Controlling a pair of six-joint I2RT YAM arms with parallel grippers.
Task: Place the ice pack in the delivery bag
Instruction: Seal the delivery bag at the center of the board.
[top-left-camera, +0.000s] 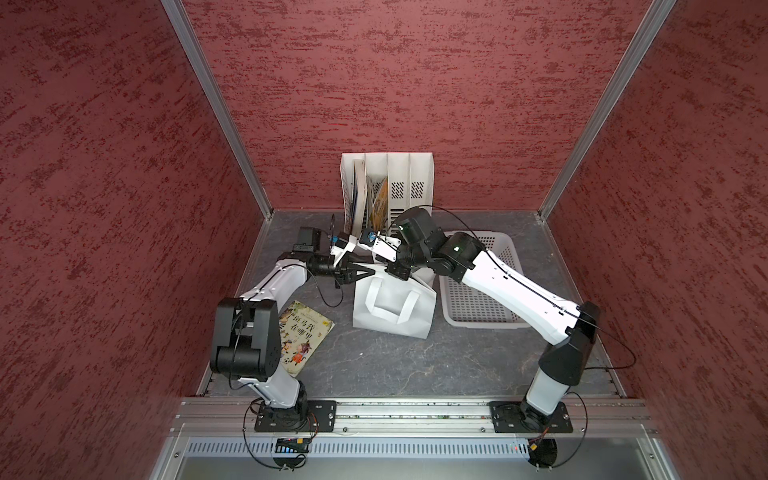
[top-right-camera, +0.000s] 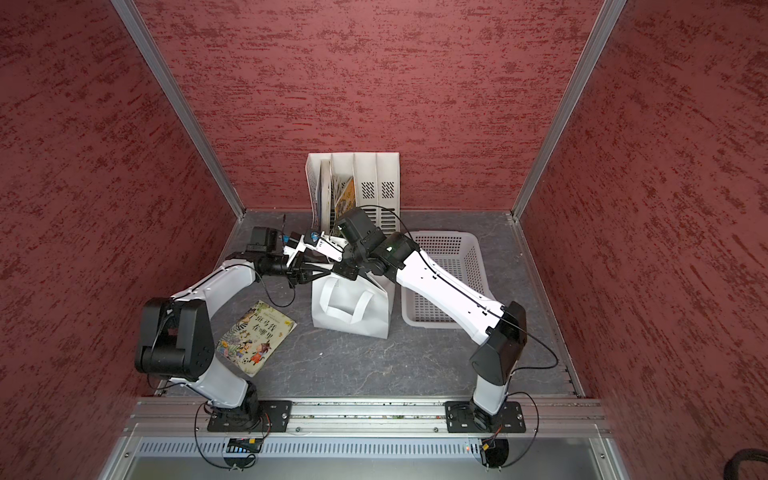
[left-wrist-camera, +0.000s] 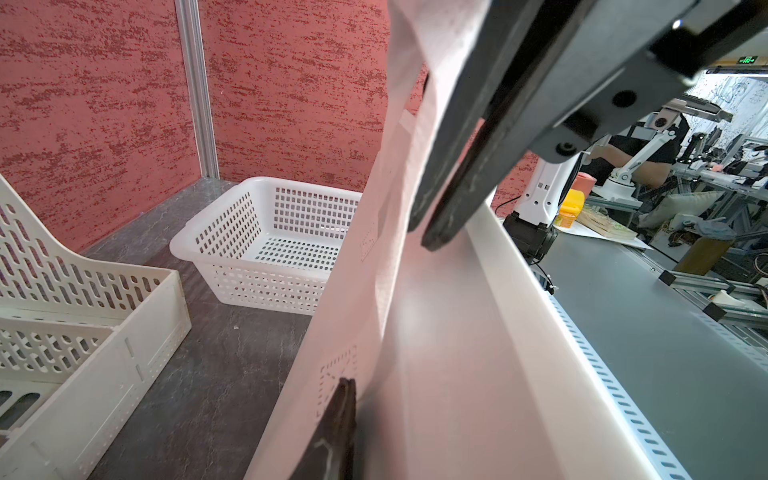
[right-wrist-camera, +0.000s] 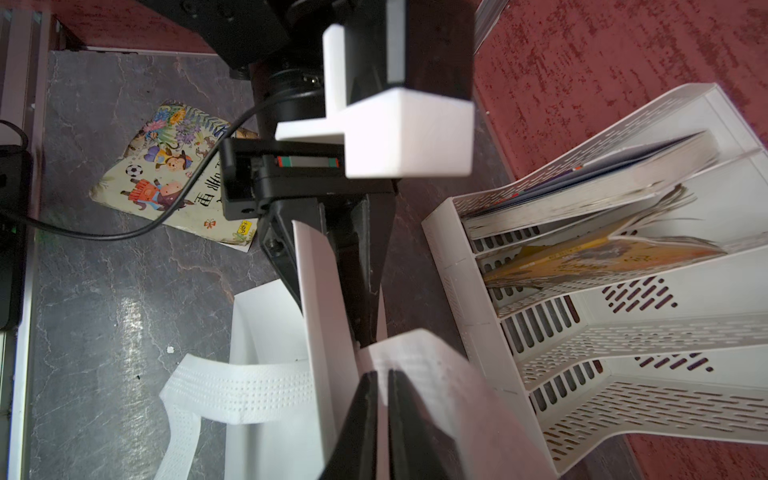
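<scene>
The delivery bag (top-left-camera: 392, 307) (top-right-camera: 351, 309) stands upright mid-table, a white fabric tote with a loop handle (right-wrist-camera: 241, 395) on its near face. My left gripper (top-left-camera: 366, 271) (left-wrist-camera: 347, 380) is shut on the bag's top edge from the left, pinching the fabric beside a stitched handle patch. From the right, my right gripper (top-left-camera: 395, 271) (right-wrist-camera: 382, 372) comes down at the top of the bag. Its jaws are almost together, with the white flap (right-wrist-camera: 419, 357) in the thin gap. The two grippers nearly touch. The ice pack is out of view, and the inside of the bag is partly in view.
A white slotted file rack (top-left-camera: 386, 187) holding books stands against the back wall behind the bag. A white perforated basket (top-left-camera: 482, 291) sits just right of the bag under my right forearm. A picture book (top-left-camera: 301, 336) lies flat at the front left.
</scene>
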